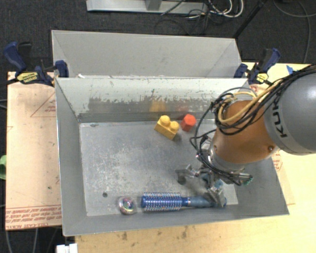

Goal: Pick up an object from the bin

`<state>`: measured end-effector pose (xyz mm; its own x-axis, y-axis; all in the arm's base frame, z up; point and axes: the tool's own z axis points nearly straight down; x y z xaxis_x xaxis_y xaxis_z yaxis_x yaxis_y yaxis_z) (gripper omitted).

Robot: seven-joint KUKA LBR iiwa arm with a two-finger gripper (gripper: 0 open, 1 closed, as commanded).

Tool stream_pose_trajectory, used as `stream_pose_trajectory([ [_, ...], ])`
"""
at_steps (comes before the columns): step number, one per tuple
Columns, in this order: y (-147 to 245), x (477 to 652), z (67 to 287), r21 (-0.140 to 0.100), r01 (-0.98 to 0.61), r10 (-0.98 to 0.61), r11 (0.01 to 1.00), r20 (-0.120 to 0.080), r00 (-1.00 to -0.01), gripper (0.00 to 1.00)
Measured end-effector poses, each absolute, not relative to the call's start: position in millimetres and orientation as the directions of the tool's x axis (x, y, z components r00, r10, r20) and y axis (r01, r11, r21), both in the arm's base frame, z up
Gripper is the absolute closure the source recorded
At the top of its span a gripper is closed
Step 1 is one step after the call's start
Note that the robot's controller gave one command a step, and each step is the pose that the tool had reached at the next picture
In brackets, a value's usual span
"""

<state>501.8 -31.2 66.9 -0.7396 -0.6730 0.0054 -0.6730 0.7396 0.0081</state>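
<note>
My gripper (200, 186) hangs low over the bin's front right floor, its fingers spread apart with nothing between them. Just below it lies a blue hairbrush (171, 202) along the front wall, bristle head to the left and handle under the right fingertip (219, 196). A small shiny round ball (127, 205) rests at the brush's left end. Farther back, by the rear wall, sit a yellow toy brick (167, 126) and a small red ball (188, 121).
The arm with its orange cover and cables comes in from the right above the bin's right side. Bare floor spreads across the left and middle of the bin.
</note>
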Motion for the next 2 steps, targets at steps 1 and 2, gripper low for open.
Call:
stream_pose_trajectory([
  [1,-7,485.1,73,-0.003,-0.764,-0.764,0.645,-0.005,-0.645,0.00],
  [2,-84,566.8,74,-0.007,-0.679,-0.679,0.734,-0.006,-0.734,0.00],
])
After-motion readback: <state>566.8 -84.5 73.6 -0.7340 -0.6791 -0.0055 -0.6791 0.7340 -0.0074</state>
